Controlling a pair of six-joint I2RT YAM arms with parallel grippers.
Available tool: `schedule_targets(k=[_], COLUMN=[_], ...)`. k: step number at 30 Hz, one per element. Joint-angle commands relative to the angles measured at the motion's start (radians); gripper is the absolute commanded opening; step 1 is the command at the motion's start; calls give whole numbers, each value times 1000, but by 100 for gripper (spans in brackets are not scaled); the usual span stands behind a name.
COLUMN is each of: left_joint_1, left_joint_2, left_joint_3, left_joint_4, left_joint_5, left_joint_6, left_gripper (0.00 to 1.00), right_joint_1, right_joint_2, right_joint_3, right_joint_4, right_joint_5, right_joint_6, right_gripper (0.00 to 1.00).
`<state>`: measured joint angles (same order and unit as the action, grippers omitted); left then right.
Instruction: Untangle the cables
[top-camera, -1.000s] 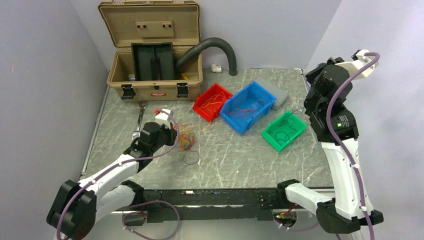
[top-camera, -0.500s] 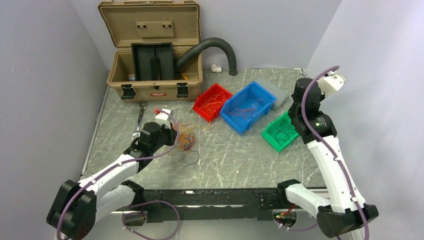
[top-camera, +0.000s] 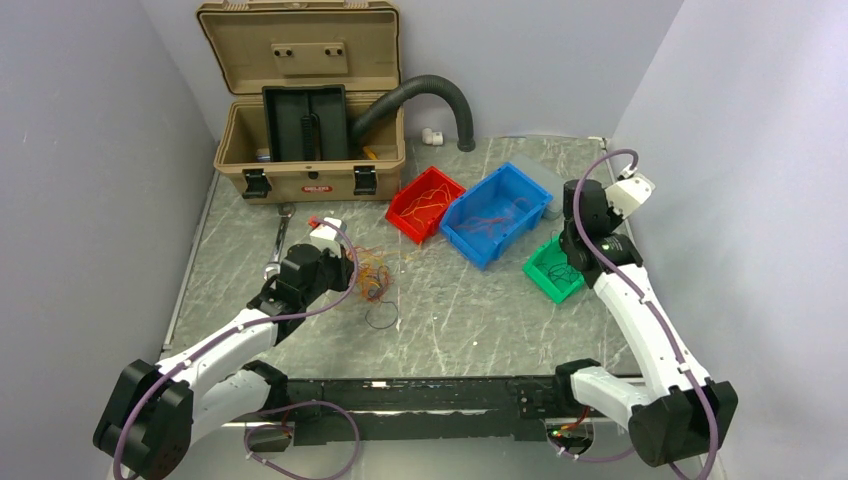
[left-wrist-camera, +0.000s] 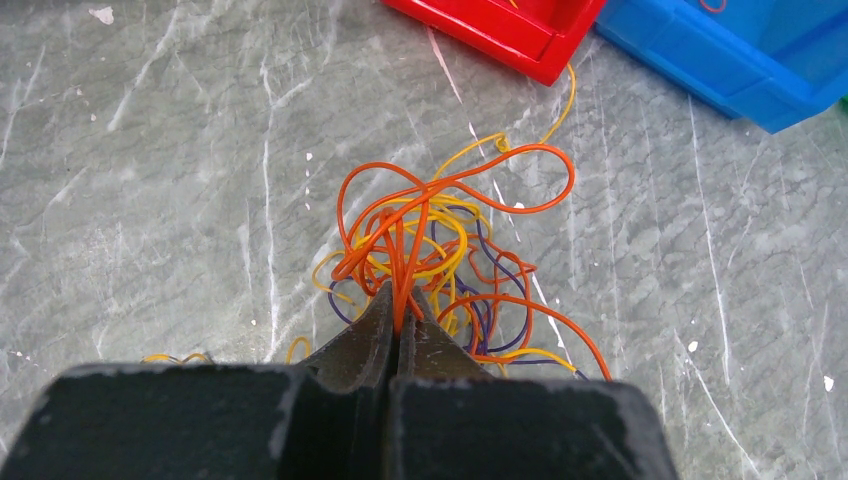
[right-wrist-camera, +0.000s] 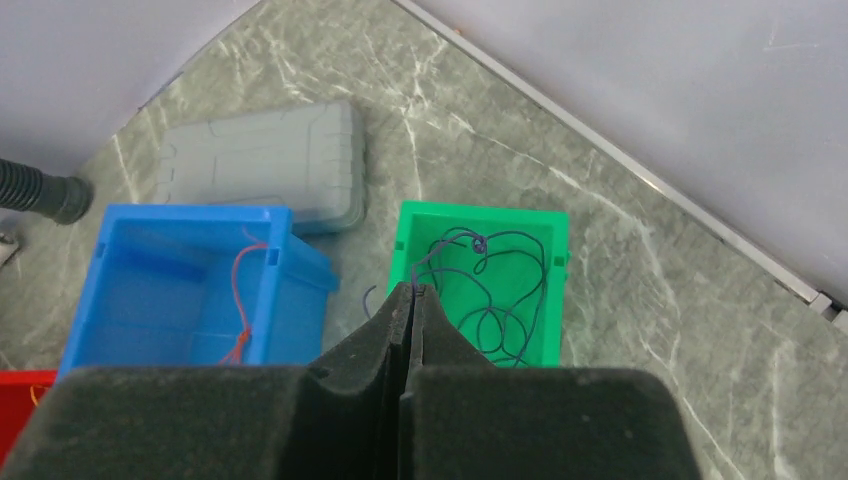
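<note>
Left-centre of table (top-camera: 480, 300): left gripper (left-wrist-camera: 400, 308) jaws fully closed on orange strands of loose orange/yellow/purple thin-wire tangle (left-wrist-camera: 430, 250). Right side: right gripper (right-wrist-camera: 408, 292) closed, apparently pinching thin dark purple wire (right-wrist-camera: 478, 242) over green plastic bin (right-wrist-camera: 470, 211). Step: binning this strand, prob. Next: R opens to drop it in.

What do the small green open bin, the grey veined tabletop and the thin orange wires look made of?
The small green open bin: likely moulded plastic, smooth glossy walls, uniform colour. The grey veined tabletop: marble look, white veins; stone or printed laminate, cannot tell. The thin orange wires: probably plastic-insulated, holding loose loops.
</note>
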<state>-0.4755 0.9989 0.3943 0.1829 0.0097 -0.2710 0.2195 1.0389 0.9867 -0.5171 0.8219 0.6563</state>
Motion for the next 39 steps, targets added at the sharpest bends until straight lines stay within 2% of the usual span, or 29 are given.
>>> schedule_targets(k=[1,9,16,20,24,39], left_joint_1=[-1,-1,-1,-1,-2,-1], left_joint_2=[-6,-1,6,6,6,9], left_joint_3=[4,5,9,8,8,9], left_joint_4=[48,49,50,51,49,52], left_joint_5=[-7,-7,-7,-7,-7,-2], left_joint_6=[14,16,16,16,16,17], left_gripper=[0,0,0,0,0,0], right_joint_1=[-43,-42,-43,-42,-42,-43], right_joint_2=[-21,-41,-29,-22,-34,-121], right_joint_3=[31,279,525,598,596,400], right_joint_4=[50,47,-9,-23,-31,-23], right_joint_5=[-66,-194,-183,-191,-169,-84], right_joint_6=[18,-99,-139,-148,-153,-144], right_gripper=[0,0,0,0,0,0])
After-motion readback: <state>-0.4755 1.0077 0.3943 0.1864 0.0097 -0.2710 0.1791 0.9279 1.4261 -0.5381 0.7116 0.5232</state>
